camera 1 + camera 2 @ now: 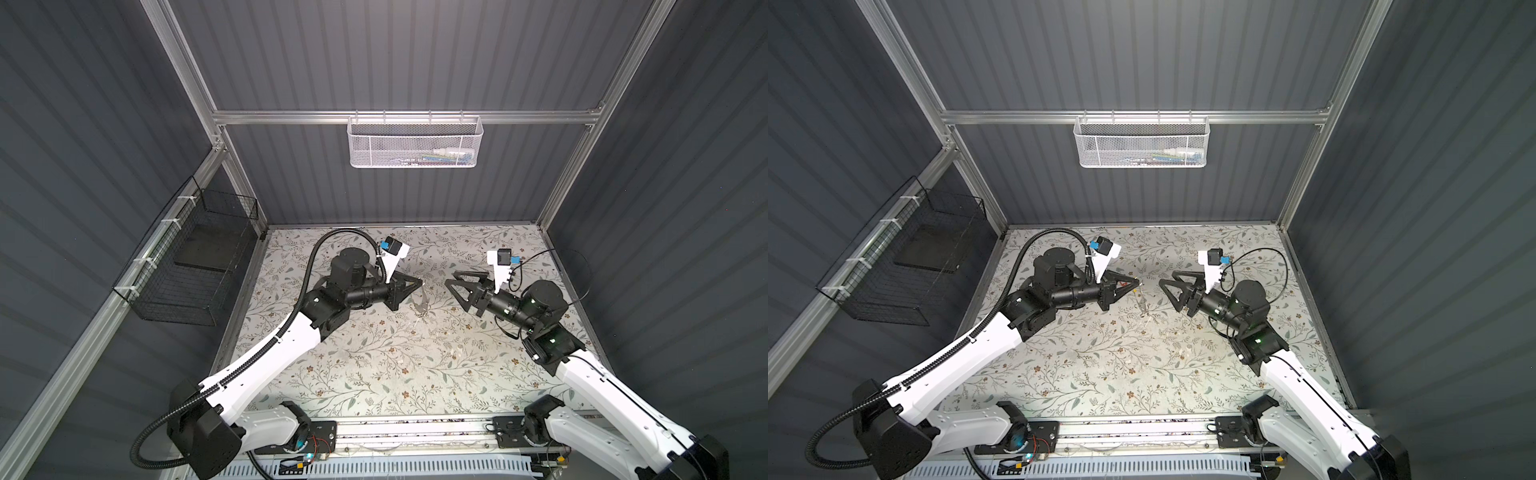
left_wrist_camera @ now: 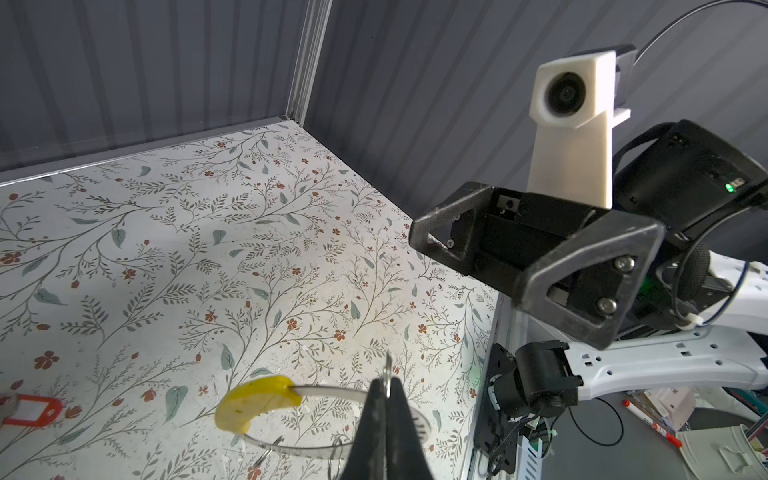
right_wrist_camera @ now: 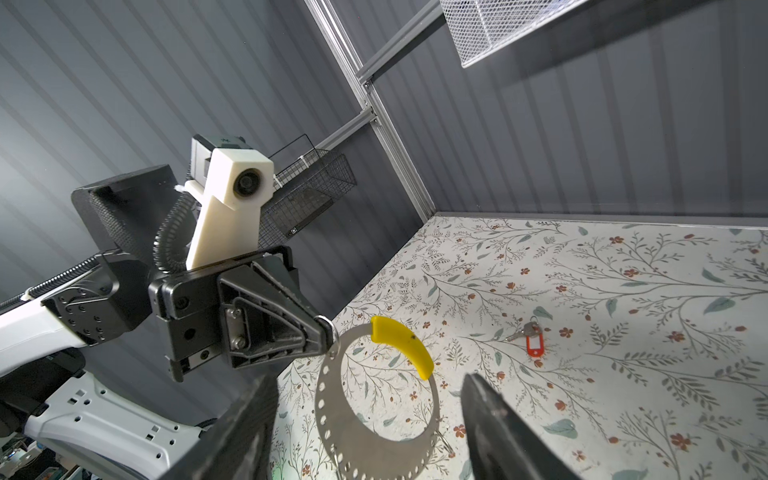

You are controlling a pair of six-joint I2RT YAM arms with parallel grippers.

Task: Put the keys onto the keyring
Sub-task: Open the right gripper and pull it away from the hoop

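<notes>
The left gripper (image 3: 328, 332) is closed tight, its tips pinching the top rim of the keyring (image 3: 326, 395) just beside the end of the yellow section (image 3: 403, 347). The right wrist view shows the hoop face-on: a flat grey band punched with small holes, hanging upright below the tips over the floral table (image 3: 602, 291). The left wrist view sees the same hoop nearly edge-on past its own closed fingers (image 2: 374, 415), with the yellow section (image 2: 257, 401) to one side.

The right gripper (image 2: 473, 266) faces the hoop with its jaws spread wide, holding nothing and not touching it. In a top view the keyring (image 1: 422, 301) is only a faint sliver between the left gripper (image 1: 419, 282) and the right gripper (image 1: 452, 279).

The keys (image 3: 528, 332) lie flat on the table, well apart from the hoop, a silvery blade joined to a red tag (image 3: 534, 345). The left wrist view catches only the red tag (image 2: 33, 411) at its edge. I cannot make the keys out in the top views.
</notes>
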